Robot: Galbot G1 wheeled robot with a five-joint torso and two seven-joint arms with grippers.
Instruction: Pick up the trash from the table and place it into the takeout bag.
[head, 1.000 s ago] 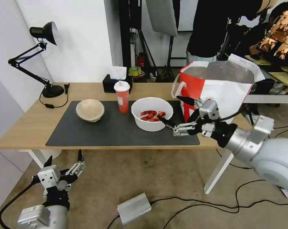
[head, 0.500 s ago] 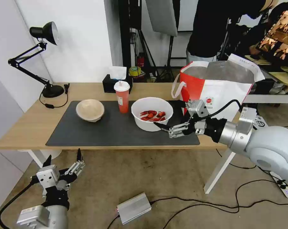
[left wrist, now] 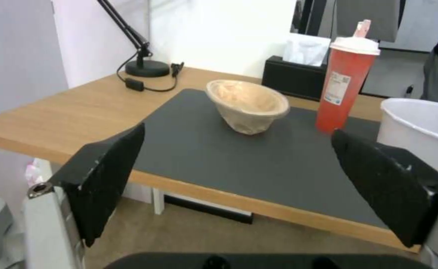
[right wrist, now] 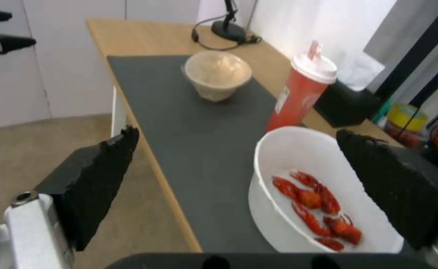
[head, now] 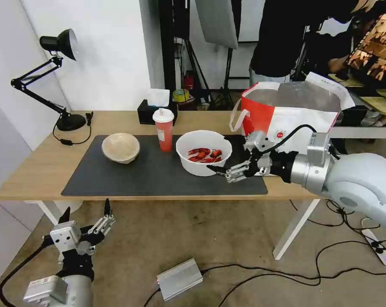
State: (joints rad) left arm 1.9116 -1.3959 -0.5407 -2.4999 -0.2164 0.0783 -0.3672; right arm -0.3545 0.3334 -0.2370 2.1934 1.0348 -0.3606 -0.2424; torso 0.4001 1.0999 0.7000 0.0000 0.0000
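Right gripper (head: 223,155), jaws spread, sits at the white bowl (head: 203,152) on the surface's mat (head: 116,179); its wrist view shows crayfish scraps (right wrist: 318,209) inside. Left gripper (head: 87,215), jaws apart, hovers in front of the surface edge. Takeout bag (head: 295,115) stands right of the bowl.

- Right arm (head: 355,183): glossy pale-grey rounded shell, silver metal cuff, black wrist section, looping black cable.
- Left arm (head: 59,290): grey shell, black cable.
- Fingers (right wrist: 99,179): black, ridged pads.

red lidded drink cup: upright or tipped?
Upright. The red lidded drink cup stands on its base on the large dark grey mat, white lid on top, between the two bowls.
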